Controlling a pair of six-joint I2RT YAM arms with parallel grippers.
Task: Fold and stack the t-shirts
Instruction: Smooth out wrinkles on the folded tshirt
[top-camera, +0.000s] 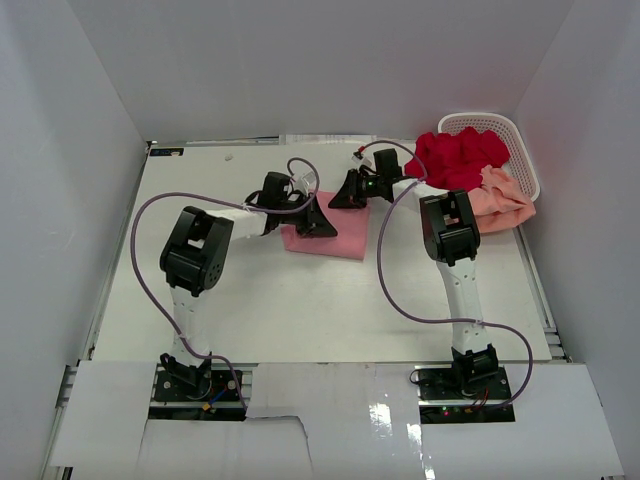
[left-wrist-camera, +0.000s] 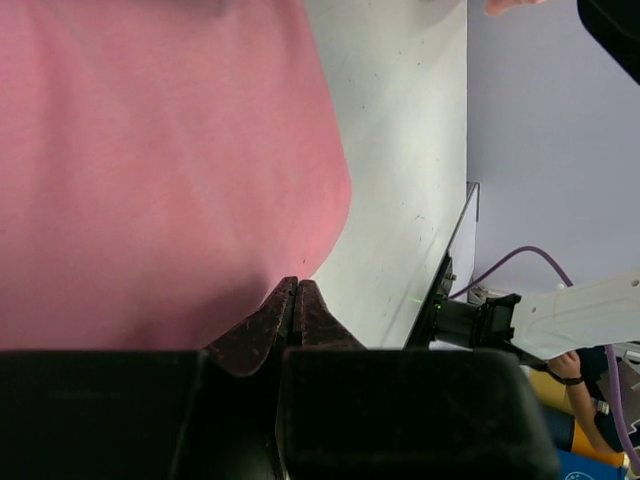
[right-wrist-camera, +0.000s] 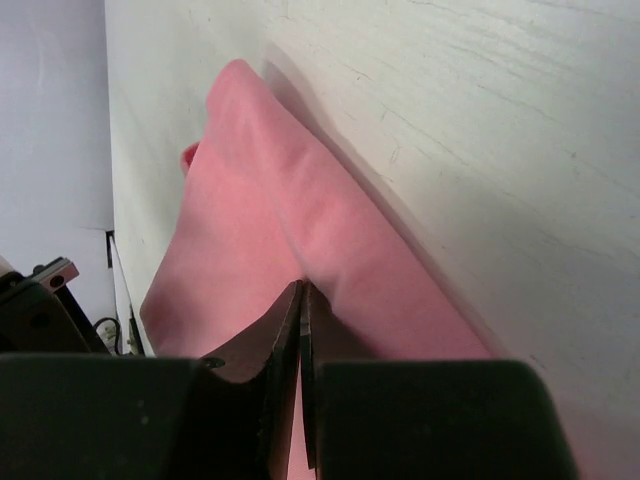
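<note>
The pink t-shirt (top-camera: 340, 242) lies as a flat rectangle on the worktop (top-camera: 300, 310), well to the left of the white perforated basket (top-camera: 522, 150). Both pincers are on it. The left pincer (left-wrist-camera: 295, 298) is closed tight on the cloth's edge at the side farther from the basket, and the right pincer (right-wrist-camera: 302, 300) pinches a raised fold on the side nearer it. The deep red t-shirt (top-camera: 460, 158) is heaped in the basket. The peach t-shirt (top-camera: 503, 203) sits crumpled against the basket's near edge.

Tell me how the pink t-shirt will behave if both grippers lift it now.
Probably floppy: the pink t-shirt rises in a soft ridge at the right gripper. Likely to sag between the pinches, since the left gripper grips only an edge.
</note>
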